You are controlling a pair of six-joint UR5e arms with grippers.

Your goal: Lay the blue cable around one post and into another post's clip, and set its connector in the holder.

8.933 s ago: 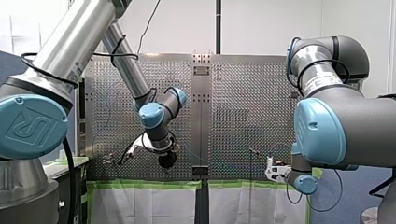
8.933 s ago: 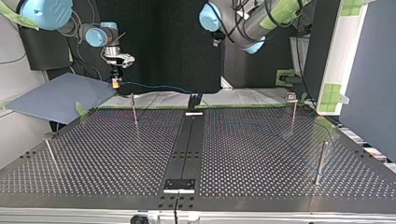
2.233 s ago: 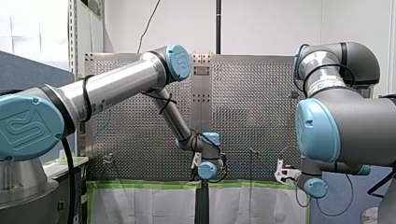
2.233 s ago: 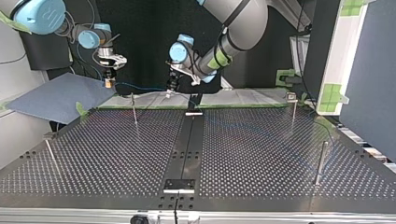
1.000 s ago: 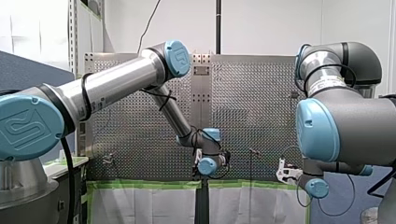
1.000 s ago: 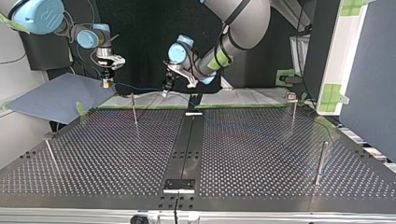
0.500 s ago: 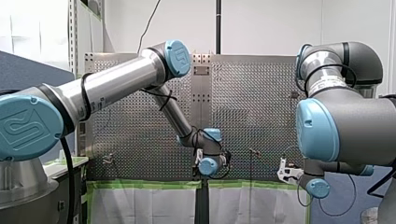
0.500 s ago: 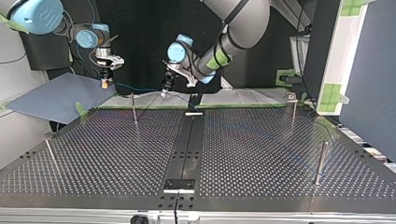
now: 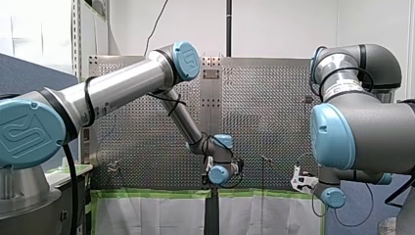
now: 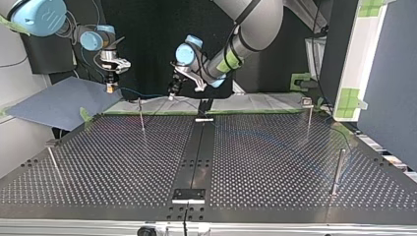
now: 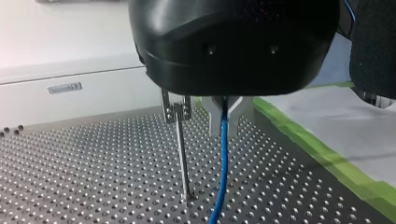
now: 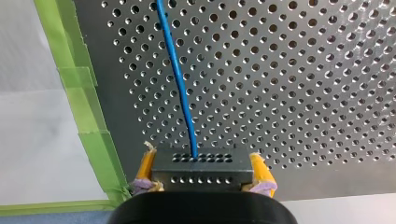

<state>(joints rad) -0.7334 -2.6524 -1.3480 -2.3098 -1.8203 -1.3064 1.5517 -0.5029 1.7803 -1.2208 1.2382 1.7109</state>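
A plain, evenly lit white wall [image 9: 274, 29] stands behind the perforated table [image 9: 264, 98] in the front view, with a thin dark cord [image 9: 157, 24] hanging down it and a black pole [image 9: 228, 27] at the middle. Green tape [image 9: 151, 193] edges the table above white sheeting [image 9: 151, 215]. The top view's backdrop [image 10: 157, 44] is black — a tilted blue-grey board [image 10: 59, 103] at the left, a white frame [image 10: 366, 59] and dark blue partition [image 10: 393, 98] at the right.

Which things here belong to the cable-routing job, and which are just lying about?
Job: blue cable, connector in my right gripper, my left gripper on the cable, clip post.
Lying about: green tape, blue-grey sheet.
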